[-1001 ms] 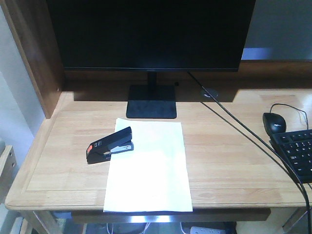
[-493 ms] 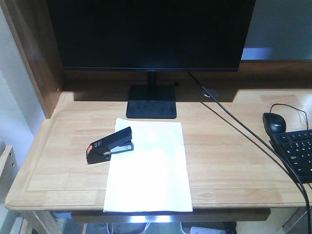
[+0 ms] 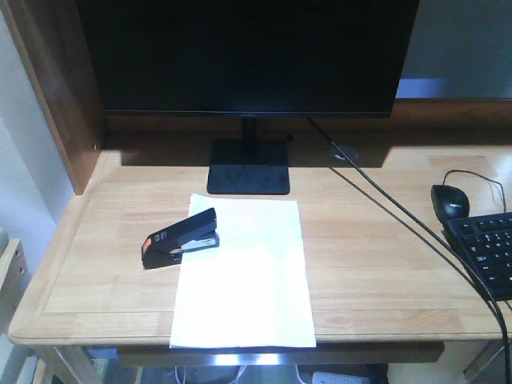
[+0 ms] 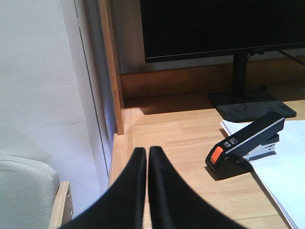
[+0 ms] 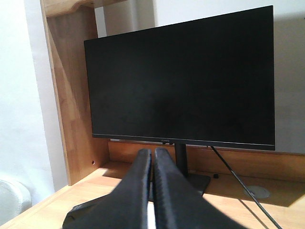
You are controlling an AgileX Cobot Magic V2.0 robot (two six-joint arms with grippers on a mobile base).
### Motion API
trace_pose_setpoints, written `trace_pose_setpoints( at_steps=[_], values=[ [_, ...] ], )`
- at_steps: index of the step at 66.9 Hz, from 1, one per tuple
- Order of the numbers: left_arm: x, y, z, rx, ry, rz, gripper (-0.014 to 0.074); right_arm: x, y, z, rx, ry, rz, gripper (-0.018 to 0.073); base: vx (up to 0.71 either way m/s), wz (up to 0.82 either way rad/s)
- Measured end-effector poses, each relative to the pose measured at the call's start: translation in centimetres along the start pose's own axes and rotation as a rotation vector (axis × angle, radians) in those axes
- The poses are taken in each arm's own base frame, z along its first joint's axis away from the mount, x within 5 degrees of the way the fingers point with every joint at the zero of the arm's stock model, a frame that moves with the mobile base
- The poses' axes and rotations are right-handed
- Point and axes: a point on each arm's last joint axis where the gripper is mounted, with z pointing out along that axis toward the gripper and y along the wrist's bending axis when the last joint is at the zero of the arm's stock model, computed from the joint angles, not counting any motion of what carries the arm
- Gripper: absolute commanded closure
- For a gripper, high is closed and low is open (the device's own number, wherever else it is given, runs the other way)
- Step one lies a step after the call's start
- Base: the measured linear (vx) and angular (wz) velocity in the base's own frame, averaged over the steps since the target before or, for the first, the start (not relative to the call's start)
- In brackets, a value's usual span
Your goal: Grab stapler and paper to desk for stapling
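Observation:
The black stapler (image 3: 180,238) with its orange end cap lies on the light-wood desk (image 3: 376,264), its front end resting over the left edge of the white paper (image 3: 244,280). The paper lies flat in front of the monitor stand and reaches the desk's front edge. Neither gripper shows in the front view. In the left wrist view my left gripper (image 4: 146,151) is shut and empty above the desk's left edge, with the stapler (image 4: 248,143) and paper (image 4: 286,176) to its right. My right gripper (image 5: 152,152) is shut and empty, pointing at the monitor.
A large black monitor (image 3: 248,56) on a stand (image 3: 249,168) fills the back. A cable (image 3: 400,212) runs diagonally to the front right. A black mouse (image 3: 450,200) and keyboard (image 3: 488,252) sit at the right. A dark wood side panel (image 3: 56,88) bounds the left.

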Motion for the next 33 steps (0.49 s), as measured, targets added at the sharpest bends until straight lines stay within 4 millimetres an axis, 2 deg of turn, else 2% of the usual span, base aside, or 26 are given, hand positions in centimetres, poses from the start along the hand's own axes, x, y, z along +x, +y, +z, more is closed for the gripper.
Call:
trace_pose_setpoints(
  at_steps=[27, 33],
  values=[
    [0.00, 0.00, 0.00, 0.000, 0.000, 0.000, 0.0603, 0.00, 0.00, 0.00, 0.000, 0.000, -0.001, 0.0568, 0.00, 0.00],
    [0.00, 0.00, 0.00, 0.000, 0.000, 0.000, 0.0603, -0.11, -0.33, -0.01, 0.036, -0.011, -0.059, 0.0568, 0.00, 0.00]
  ],
)
